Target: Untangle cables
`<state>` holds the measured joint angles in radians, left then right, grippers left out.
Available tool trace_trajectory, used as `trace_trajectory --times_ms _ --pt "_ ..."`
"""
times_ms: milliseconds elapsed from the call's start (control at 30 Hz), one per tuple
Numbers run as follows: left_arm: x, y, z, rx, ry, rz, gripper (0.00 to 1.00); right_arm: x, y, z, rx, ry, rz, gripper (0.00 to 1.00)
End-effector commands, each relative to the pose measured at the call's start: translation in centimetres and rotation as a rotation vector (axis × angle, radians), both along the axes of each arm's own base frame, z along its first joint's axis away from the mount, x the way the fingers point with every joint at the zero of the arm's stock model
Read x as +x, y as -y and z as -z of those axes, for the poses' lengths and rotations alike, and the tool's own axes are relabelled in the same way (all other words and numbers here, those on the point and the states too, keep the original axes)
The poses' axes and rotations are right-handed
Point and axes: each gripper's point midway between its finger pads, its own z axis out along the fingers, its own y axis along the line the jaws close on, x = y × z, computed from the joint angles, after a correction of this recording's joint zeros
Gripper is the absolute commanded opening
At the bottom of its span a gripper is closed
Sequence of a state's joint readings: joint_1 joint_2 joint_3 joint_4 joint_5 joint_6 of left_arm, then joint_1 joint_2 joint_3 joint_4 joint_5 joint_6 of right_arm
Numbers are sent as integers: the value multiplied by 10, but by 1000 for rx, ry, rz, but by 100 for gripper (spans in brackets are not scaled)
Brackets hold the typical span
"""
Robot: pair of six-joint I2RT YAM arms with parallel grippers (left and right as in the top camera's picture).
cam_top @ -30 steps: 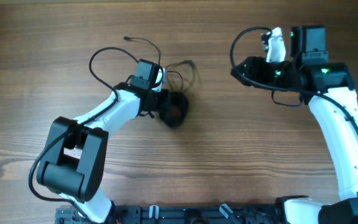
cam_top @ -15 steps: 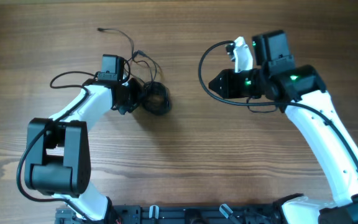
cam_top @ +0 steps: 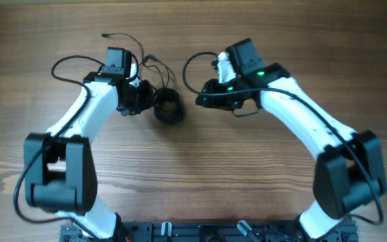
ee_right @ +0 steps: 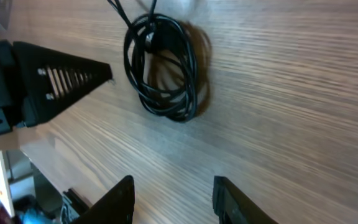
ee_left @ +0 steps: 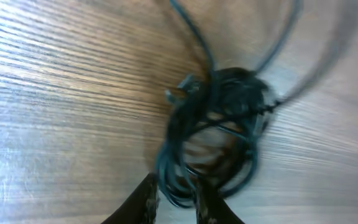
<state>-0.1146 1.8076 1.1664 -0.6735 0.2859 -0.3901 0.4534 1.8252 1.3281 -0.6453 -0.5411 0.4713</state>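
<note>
Leftward and toward the far edge is where the cables (cam_top: 168, 105) have gone in the past second, while the right gripper (cam_top: 203, 101) has swung in from the far right to sit just beside them. They are thin black cords wound into a tight, roughly round bundle of many overlapping loops, lying flat on the wooden table (cam_top: 247, 175) left of centre. Several loose strands (cam_top: 143, 57) run out of the bundle toward the far left, one ending in a small plug.

On the bundle's left is the left gripper (cam_top: 142, 102). In its wrist view its fingertips (ee_left: 151, 199) stand only slightly apart, with the bundle's near edge reaching into the gap. Motion blur hides whether they pinch it.

The right gripper's fingers (ee_right: 120, 199) are spread well apart with nothing between them, and the bundle lies a little ahead of them.
</note>
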Motion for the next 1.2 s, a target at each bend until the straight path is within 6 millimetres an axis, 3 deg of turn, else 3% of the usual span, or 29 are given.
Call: trace_trajectory --times_ms 0,67,233,400,567,867,1167 --pt "-6 -4 32 27 -63 38 25 -6 -22 35 3 -87 9 42" --pt "-5 -1 40 12 -76 43 25 -4 -32 47 9 -101 21 42" --pt "-5 -9 54 62 -91 33 22 2 -36 76 -9 -142 69 42" --pt "-9 -9 68 66 -127 33 22 -6 -41 89 -24 -173 59 41" --pt "-10 -8 69 67 -132 37 22 -17 -54 89 -28 -185 47 41" --pt "-10 -8 69 67 -133 37 22 2 -47 98 -119 -110 164 30" --pt "-11 -8 69 66 -133 37 22 -1 -63 96 -119 -51 139 25"
